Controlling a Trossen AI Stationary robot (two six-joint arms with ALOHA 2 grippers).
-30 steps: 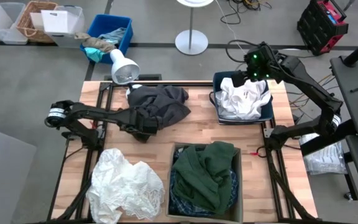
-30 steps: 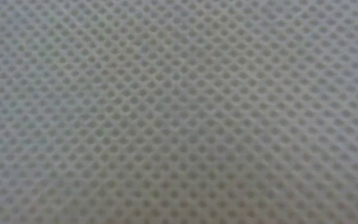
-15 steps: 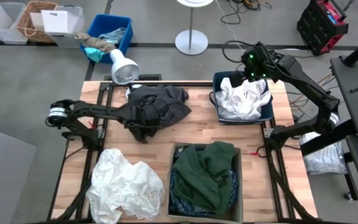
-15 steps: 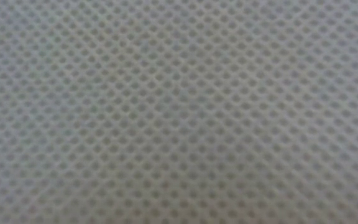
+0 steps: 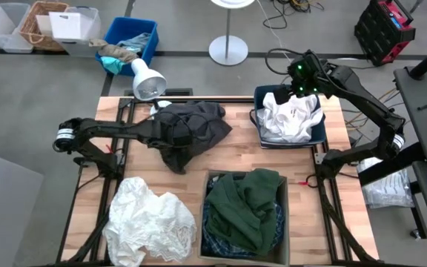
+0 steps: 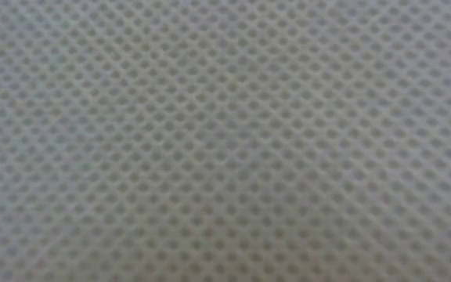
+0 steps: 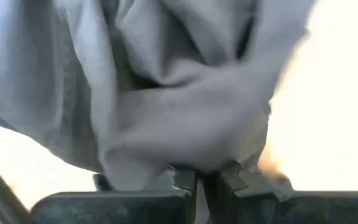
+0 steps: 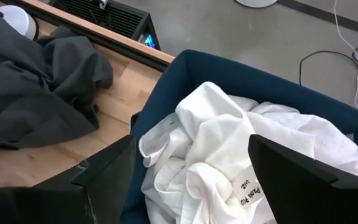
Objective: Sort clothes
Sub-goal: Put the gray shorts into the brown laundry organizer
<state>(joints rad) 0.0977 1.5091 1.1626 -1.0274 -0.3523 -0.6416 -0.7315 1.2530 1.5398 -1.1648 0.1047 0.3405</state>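
The grey garment (image 5: pixel 191 127) on your bench (image 5: pixel 236 152) is pinched by the closed left end effector (image 5: pixel 170 133); your right end effector (image 5: pixel 300 87) hangs open above the white clothes (image 5: pixel 291 119).

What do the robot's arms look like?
Both arms are thin, black and jointed. The left arm has a white-silver band at its elbow. The right arm shows small green lights near its wrist, and the right gripper has flat, dark, angular fingers.

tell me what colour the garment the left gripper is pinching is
Charcoal grey garment, shut in the left gripper; clearest in the high view.
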